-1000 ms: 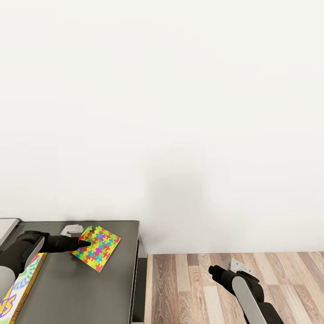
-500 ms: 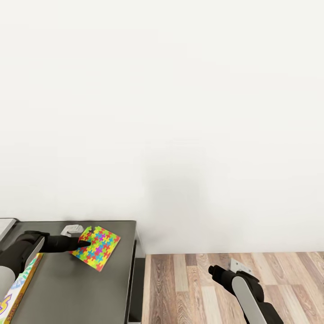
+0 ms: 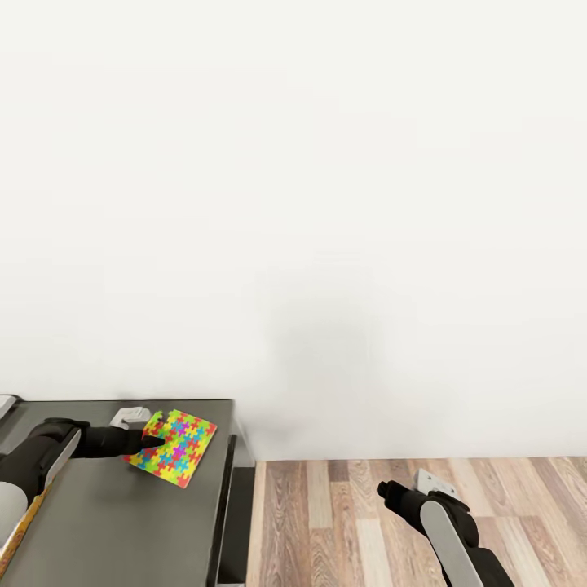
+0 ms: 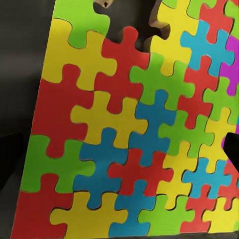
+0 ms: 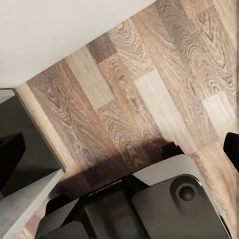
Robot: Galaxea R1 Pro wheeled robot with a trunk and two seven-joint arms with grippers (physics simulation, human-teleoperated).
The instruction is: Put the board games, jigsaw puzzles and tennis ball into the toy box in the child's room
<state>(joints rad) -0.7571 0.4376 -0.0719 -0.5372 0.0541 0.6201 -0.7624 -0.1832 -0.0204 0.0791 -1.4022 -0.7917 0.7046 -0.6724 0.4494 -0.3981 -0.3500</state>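
One puzzle [image 3: 172, 447] on the dark tabletop [image 3: 122, 522], left fingers [image 3: 148, 443] open over it; right fingers' state unclear (one game box cut off).

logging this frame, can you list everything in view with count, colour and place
jigsaw puzzle: one, multicoloured mosaic, on the dark table wing, at the left end effector's tip
board game: one, a yellow edge at the picture's left border
table: one, dark-grey top, lower left
floor: wood planks, lower right
wall: white, behind
left end effector: black, over the puzzle's edge
right end effector: black, above the floor
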